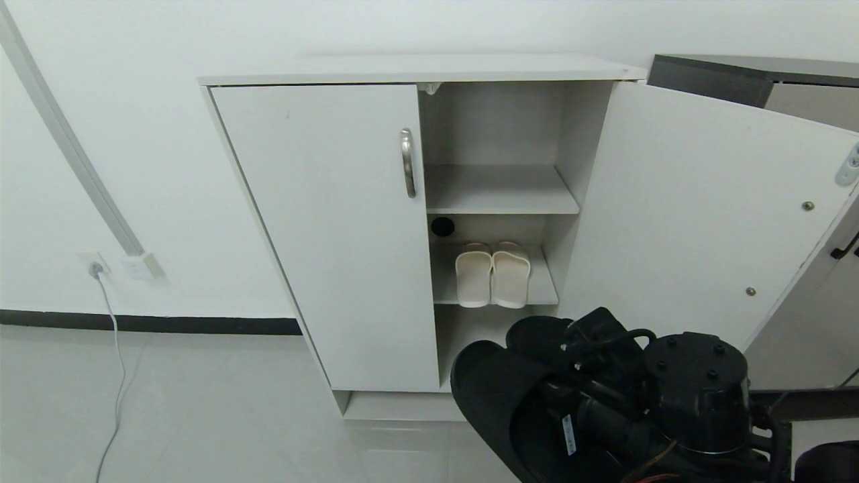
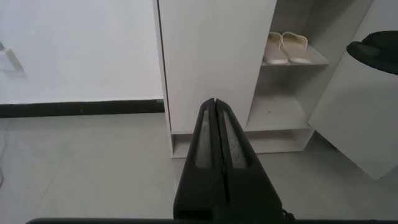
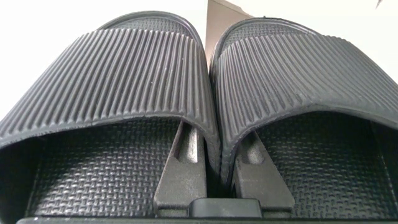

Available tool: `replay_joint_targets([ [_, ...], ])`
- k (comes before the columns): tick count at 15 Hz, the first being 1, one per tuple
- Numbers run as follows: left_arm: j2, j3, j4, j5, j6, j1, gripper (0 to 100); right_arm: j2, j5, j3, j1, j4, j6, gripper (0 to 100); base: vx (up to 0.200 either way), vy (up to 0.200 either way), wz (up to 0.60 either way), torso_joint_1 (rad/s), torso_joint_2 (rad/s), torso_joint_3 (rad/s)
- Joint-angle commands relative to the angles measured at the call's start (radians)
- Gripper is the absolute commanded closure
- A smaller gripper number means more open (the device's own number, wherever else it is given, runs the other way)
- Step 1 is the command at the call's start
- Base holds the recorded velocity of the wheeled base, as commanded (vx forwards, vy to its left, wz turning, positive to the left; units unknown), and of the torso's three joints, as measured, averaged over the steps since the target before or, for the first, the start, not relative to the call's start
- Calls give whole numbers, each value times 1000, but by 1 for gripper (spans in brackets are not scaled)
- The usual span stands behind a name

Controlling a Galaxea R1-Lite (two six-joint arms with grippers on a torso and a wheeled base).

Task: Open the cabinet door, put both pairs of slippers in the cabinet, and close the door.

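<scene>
The white cabinet (image 1: 322,235) stands against the wall with its left door shut and its right door (image 1: 691,215) swung wide open. A pair of white slippers (image 1: 492,275) (image 2: 287,48) lies side by side on the middle shelf. My right gripper (image 3: 217,177) is shut on a pair of black slippers (image 1: 510,396) (image 3: 199,93), one finger inside each, pinching their inner walls together. They hang low in front of the open compartment. My left gripper (image 2: 214,106) is shut on nothing, over the floor some way back from the cabinet.
The upper shelf (image 1: 496,191) and the bottom compartment (image 2: 273,112) are bare. A metal handle (image 1: 407,163) sits on the shut door. A power cord (image 1: 114,376) trails down the wall at left. A dark cabinet (image 1: 711,77) stands behind the open door.
</scene>
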Motion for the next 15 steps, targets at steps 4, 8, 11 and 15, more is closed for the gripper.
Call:
replay_joint_targets([
  [4, 1, 0, 0, -1, 1, 0, 100, 156, -154, -109, 37, -85, 11, 100, 0, 0, 0, 0, 0, 0],
  [8, 1, 0, 0, -1, 2, 0, 100, 332, -387, -532, 28, 230, 190, 100, 0, 0, 0, 0, 0, 0],
  [11, 1, 0, 0, -2, 7, 0, 100, 354, -505, -870, 2, 652, 334, 100, 0, 0, 0, 0, 0, 0],
  [15, 1, 0, 0, -2, 7, 0, 100, 341, -508, -974, -37, 616, 192, 100, 0, 0, 0, 0, 0, 0],
])
